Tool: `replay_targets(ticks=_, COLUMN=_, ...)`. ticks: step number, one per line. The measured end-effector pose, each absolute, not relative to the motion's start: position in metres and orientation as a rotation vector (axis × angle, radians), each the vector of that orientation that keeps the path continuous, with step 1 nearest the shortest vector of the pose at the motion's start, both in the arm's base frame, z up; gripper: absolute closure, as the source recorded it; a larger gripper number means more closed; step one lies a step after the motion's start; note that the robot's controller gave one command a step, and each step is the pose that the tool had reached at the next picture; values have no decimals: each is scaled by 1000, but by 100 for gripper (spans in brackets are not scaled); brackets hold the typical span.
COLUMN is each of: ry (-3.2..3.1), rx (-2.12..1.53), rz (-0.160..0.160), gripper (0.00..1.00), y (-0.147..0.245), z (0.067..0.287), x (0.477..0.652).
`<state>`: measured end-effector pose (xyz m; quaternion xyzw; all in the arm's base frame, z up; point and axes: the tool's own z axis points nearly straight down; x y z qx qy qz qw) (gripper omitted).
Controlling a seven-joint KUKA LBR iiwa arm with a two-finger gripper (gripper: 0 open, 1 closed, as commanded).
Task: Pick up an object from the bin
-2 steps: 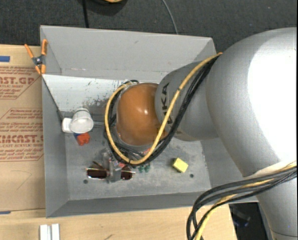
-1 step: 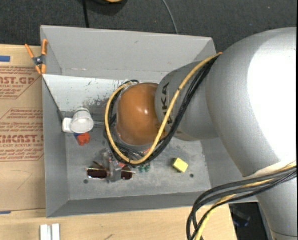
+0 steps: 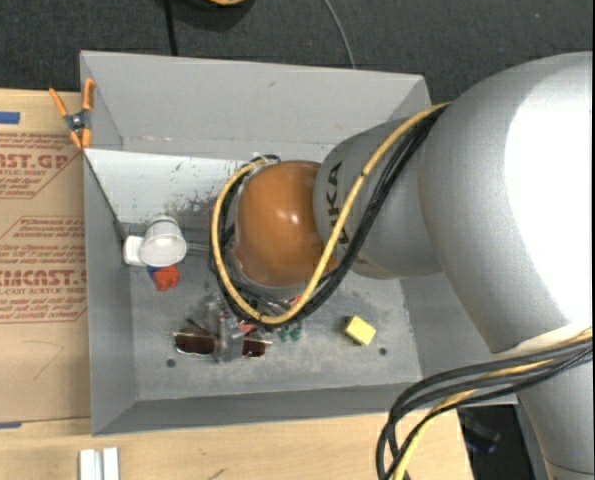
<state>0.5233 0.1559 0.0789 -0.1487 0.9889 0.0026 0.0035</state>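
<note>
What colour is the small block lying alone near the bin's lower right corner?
Yellow. The block shows plainly in the camera view.

The bin point(image 3: 107, 368) is matt grey metal, its floor scuffed and speckled. The white cup point(image 3: 160, 244) looks like smooth plastic. The sunglasses point(image 3: 193, 344) have glossy dark lenses. The yellow block point(image 3: 358, 330) looks matt. The arm's orange cover point(image 3: 277, 223) shines.

The grey metal bin point(image 3: 257, 93) is carrying a few loose things. A white cup point(image 3: 163, 243) is lying at its left, touching an orange piece point(image 3: 164, 278). A yellow block point(image 3: 358, 330) is sitting at the right, well apart.
</note>
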Motion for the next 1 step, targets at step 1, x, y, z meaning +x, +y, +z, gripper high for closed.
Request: replay_targets(ticks=1, ry=3100, rx=-447, rz=10, gripper=100, y=154, z=80, x=531)
